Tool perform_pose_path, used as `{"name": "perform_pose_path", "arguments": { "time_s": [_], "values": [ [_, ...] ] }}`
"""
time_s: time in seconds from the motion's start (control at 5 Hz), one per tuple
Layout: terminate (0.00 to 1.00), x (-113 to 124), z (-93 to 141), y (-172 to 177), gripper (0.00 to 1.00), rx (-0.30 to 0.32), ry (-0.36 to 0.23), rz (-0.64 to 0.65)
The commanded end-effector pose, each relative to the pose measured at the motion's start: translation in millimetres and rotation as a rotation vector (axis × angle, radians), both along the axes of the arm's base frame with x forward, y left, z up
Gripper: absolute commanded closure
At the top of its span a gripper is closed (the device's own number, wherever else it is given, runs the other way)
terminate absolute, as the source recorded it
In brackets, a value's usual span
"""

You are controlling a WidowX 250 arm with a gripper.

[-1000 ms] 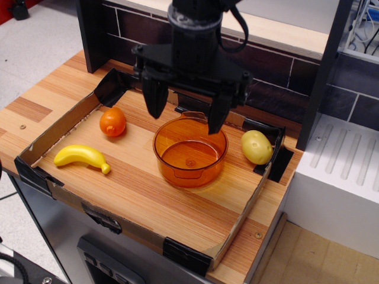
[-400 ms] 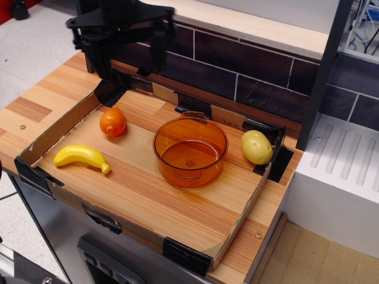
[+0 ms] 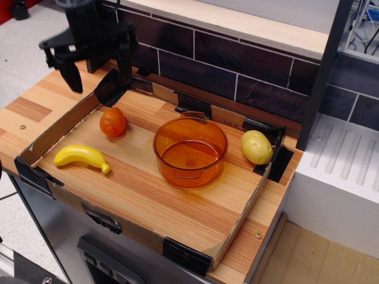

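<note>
My black gripper (image 3: pixel 99 77) hangs open above the tray's far left corner, its two fingers spread wide and nothing between them. Just below and to the right of it an orange fruit (image 3: pixel 112 122) rests on the tray floor. A yellow banana (image 3: pixel 82 157) lies near the left front wall. A clear orange pot (image 3: pixel 190 149) stands empty in the middle. A yellowish potato-like fruit (image 3: pixel 256 147) sits by the right wall. All of them lie inside the shallow cardboard tray (image 3: pixel 62 122).
The tray rests on a wooden counter (image 3: pixel 35 106). A dark brick wall (image 3: pixel 237 71) with a pale ledge runs behind it. A black post (image 3: pixel 323 71) and a white appliance (image 3: pixel 343 177) stand to the right.
The gripper has swept from above the orange pot leftwards to the tray's far left corner, staying open. The objects in the tray have not moved.
</note>
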State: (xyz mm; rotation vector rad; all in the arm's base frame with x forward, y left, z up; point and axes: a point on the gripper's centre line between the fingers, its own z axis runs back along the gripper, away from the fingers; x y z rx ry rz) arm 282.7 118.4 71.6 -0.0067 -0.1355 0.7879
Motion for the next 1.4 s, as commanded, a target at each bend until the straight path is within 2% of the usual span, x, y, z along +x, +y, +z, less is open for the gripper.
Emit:
{"name": "perform_pose_path", "arguments": {
  "time_s": [0.0, 0.6, 1.0, 1.2],
  "values": [
    [0.0, -5, -21, 5, 0.0, 0.007, -0.006, 0.022],
    [0.0, -1, -53, 6, 0.0, 0.024, 0.014, 0.062],
    [0.0, 0, -58, 5, 0.0, 0.026, 0.028, 0.07],
    [0.0, 0, -58, 4, 1.0, 0.026, 0.017, 0.078]
  ]
}}
